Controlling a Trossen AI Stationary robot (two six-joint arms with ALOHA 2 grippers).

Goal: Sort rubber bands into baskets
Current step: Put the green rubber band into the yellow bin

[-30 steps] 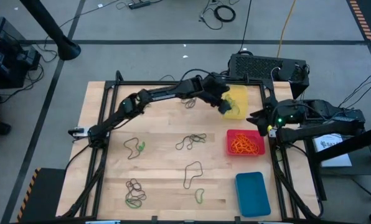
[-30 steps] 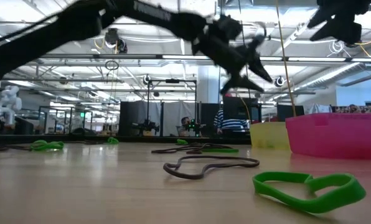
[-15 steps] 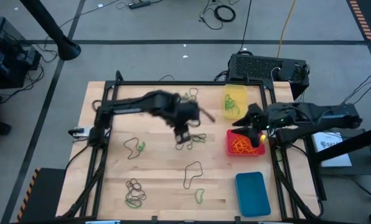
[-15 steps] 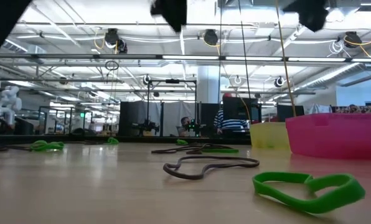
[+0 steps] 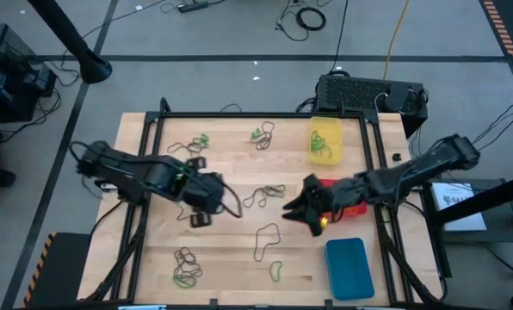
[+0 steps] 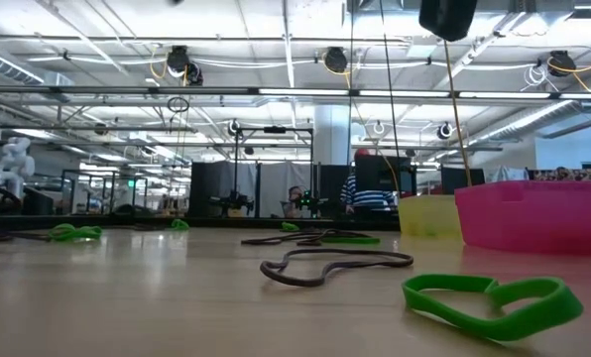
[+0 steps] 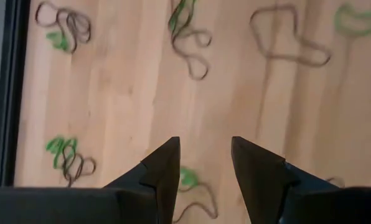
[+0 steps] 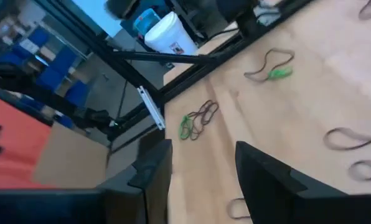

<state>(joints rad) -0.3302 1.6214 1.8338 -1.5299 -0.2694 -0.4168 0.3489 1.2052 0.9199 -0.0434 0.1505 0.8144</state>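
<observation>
the left gripper hangs over the left-centre of the table, fingers parted with nothing between them; its wrist view shows a green-and-brown band lying on the wood just below the gap. the right gripper reaches in from the right, just beside the red basket, jaws also spread and empty.

judging by this, the step in hand is a reach for the next band, with no band carried. the next move calls for lowering one gripper onto a single loop and pinching thin, flat rubber off the wood without dragging its neighbours, which looks fiddly where loops overlap.

the rubber bands lie scattered: a dark loop and a green one near the front, a tangle at the front left, a cluster mid-table, more at the back. the yellow basket holds a few green bands, the red one holds orange, and the blue basket looks empty.
</observation>
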